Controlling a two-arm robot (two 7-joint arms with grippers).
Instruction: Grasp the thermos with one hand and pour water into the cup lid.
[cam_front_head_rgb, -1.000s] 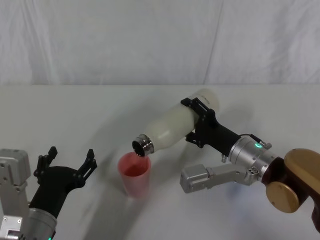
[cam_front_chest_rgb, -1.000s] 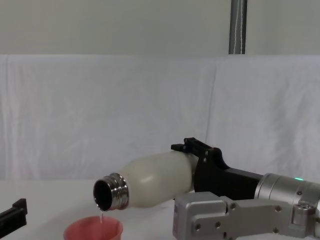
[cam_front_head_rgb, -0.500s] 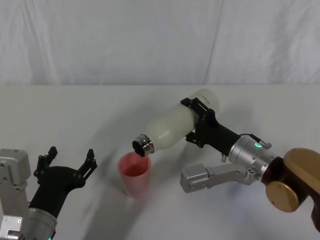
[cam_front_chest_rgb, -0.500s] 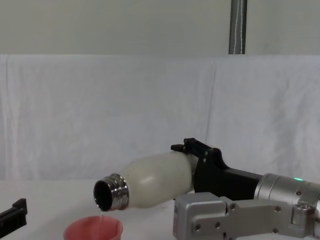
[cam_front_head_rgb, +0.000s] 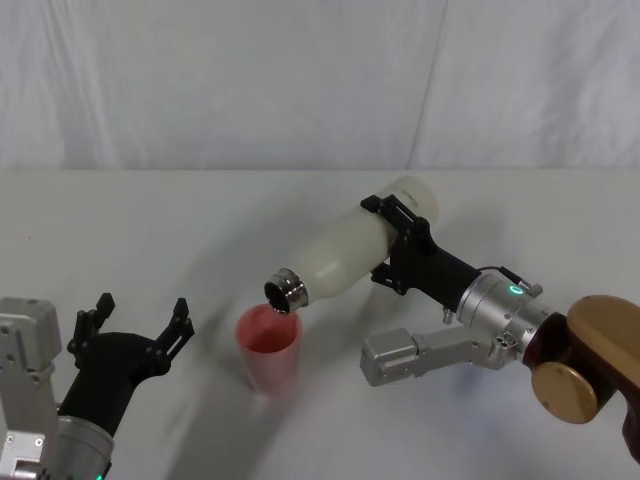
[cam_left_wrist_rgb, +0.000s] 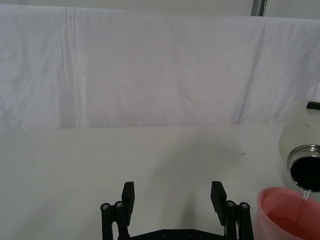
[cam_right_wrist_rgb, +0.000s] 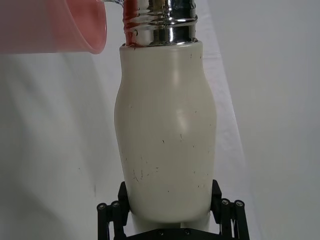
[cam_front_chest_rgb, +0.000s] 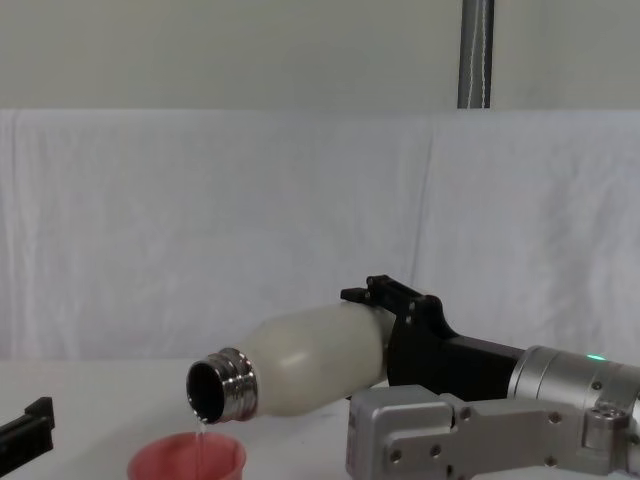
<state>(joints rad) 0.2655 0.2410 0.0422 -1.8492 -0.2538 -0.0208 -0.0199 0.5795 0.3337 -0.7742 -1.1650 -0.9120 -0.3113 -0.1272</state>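
Observation:
My right gripper (cam_front_head_rgb: 386, 241) is shut on the lower body of the cream-white thermos (cam_front_head_rgb: 350, 250). It holds the thermos tilted, steel neck down and to the left. The neck hangs just above the rim of the pink cup lid (cam_front_head_rgb: 268, 345), which stands upright on the table. A thin stream of water (cam_front_chest_rgb: 203, 432) falls from the neck into the cup lid (cam_front_chest_rgb: 186, 462). In the right wrist view the fingers (cam_right_wrist_rgb: 122, 201) clamp both sides of the thermos (cam_right_wrist_rgb: 167, 125). My left gripper (cam_front_head_rgb: 142, 312) rests open near the table's front left, apart from the cup lid (cam_left_wrist_rgb: 287, 215).
The white table (cam_front_head_rgb: 150, 230) is backed by a white cloth (cam_front_head_rgb: 300, 80). My right arm's silver link (cam_front_head_rgb: 410, 355) lies low over the table just right of the cup lid. A grey pole (cam_front_chest_rgb: 476, 55) stands behind the cloth.
A thin stream of water now runs from the thermos neck into the cup lid, where earlier only a drip showed. Neither arm has visibly shifted.

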